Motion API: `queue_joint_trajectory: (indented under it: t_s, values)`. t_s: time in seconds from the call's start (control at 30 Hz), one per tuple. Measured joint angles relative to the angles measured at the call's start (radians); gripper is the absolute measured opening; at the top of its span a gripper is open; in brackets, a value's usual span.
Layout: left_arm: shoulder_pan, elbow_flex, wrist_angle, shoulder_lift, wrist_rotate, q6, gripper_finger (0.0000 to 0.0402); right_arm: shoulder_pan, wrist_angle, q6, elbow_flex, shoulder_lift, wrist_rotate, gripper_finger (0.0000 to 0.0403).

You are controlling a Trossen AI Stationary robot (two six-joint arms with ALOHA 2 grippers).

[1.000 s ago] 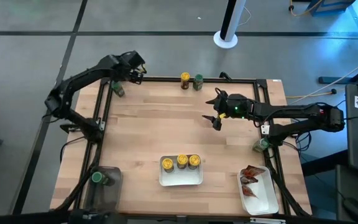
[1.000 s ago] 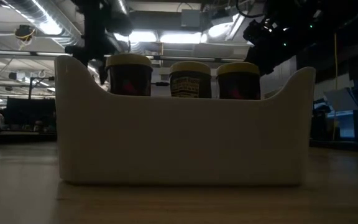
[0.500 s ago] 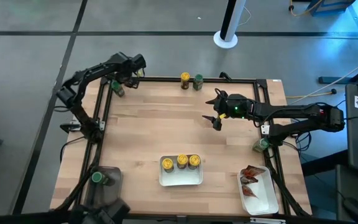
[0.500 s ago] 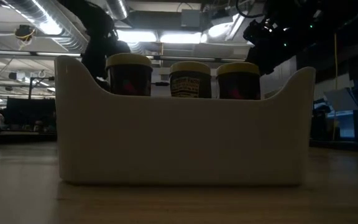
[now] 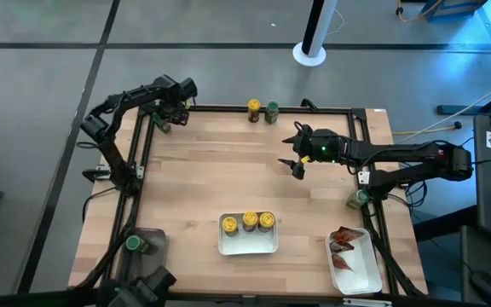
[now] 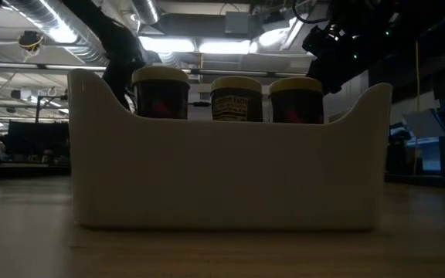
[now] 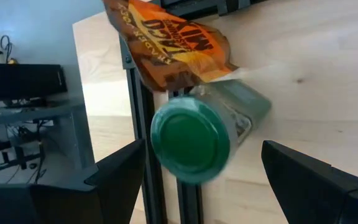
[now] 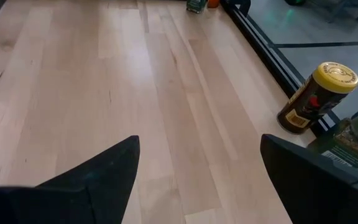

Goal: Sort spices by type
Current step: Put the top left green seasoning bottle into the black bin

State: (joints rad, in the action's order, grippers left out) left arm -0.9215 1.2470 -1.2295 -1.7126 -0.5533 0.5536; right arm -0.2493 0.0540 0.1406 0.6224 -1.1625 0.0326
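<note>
- While both arms stood over the bench (image 5: 203, 183), the right gripper (image 5: 296, 159) hung above its right half, fingers spread and holding nothing.
- The left gripper (image 5: 170, 111) was at the far left corner, fingers spread on both sides of a green-capped jar (image 7: 197, 137), not pressing it; an orange packet (image 7: 169, 43) lay just beside it.
- A white tray (image 5: 247, 240) at the near edge held three yellow-capped jars (image 5: 249, 221).
- At the far edge stood a yellow-capped jar (image 5: 253, 108) and another green-capped jar (image 5: 272, 111).
</note>
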Motion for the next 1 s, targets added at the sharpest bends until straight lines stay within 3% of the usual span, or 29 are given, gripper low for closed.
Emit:
queue_joint_trajectory:
  t_s: [0.17, 0.6, 1.0]
  values:
    - [-0.008, -0.038, 0.077, 0.000, 0.002, -0.065, 0.0304, 0.000, 0.000, 0.004, 0.000, 0.000, 0.000, 0.0333]
    - [0.009, -0.060, 0.160, 0.003, 0.154, -0.206, 0.0304, 0.000, 0.001, 0.022, 0.000, 0.000, 0.000, 0.0333]
    - [0.018, -0.061, 0.202, 0.003, 0.159, -0.277, 0.0304, 0.000, -0.003, 0.022, 0.000, 0.000, 0.000, 0.0333]
